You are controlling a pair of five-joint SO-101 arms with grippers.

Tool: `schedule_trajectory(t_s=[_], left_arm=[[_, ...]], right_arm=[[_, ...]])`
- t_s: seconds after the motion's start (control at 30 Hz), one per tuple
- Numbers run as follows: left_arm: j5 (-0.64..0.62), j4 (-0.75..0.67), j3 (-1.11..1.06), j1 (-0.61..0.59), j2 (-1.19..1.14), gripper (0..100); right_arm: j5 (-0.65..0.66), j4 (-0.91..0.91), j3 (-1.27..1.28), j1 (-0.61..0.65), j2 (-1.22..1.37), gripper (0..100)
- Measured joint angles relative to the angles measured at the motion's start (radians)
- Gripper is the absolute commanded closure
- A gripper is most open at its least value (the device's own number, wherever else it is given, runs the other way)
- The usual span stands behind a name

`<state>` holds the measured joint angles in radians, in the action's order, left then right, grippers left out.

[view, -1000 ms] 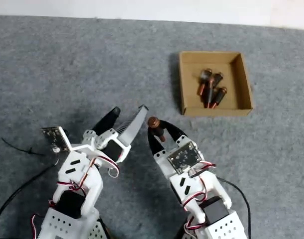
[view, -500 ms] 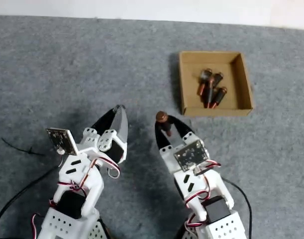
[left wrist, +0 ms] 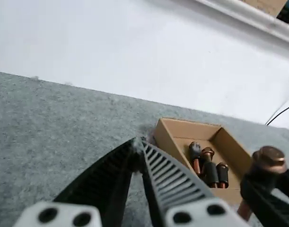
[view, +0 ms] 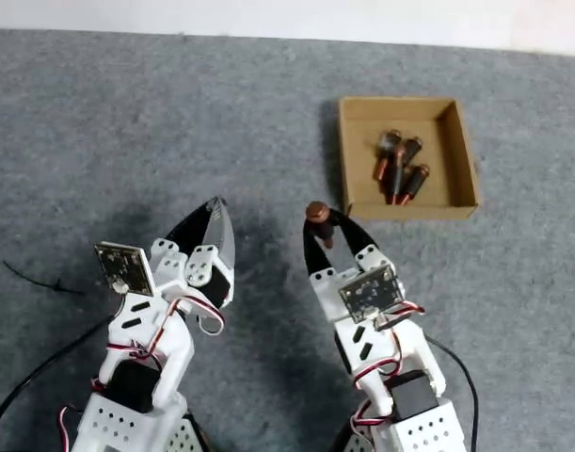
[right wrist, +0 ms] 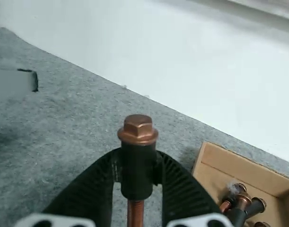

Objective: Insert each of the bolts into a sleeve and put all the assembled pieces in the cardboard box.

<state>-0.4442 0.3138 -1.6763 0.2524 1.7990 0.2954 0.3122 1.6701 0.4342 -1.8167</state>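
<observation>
Likely a robotics lab: 2 bare-wired arms (view: 146, 348) (view: 381, 358) on a grey felt desk (view: 127, 113), white wall (left wrist: 135, 56) beyond the left tool (left wrist: 137, 143).

Readable text: none (no letter, number or sign can be made out anywhere on the bench (view: 127, 113)).
On the cardboard box (view: 344, 155), at about 1 o'clock: plain brown walls with no print to read.
On the left circuit board (view: 123, 268), at about 8 o'clock: tiny marks, too small to read.
On the right circuit board (view: 370, 291), at about 5 o'clock: likewise tiny marks, too small to read.
</observation>
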Motion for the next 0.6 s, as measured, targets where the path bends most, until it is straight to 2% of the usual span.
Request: schedule_trajectory(t_s=[0.23,0.4,0.6], left_arm=[[0.008,0.002,0.000,0.000,0.000,99],[0.008,0.002,0.000,0.000,0.000,99],[0.008,0.002,0.000,0.000,0.000,99]], right_arm=[[-0.074,0.000,0.000,-0.069,0.000,99.5],[-0.072,0.000,-0.012,-0.078,0.005,99.5],[-0.071,-0.009,-0.143,-0.138,0.264,99.5]])
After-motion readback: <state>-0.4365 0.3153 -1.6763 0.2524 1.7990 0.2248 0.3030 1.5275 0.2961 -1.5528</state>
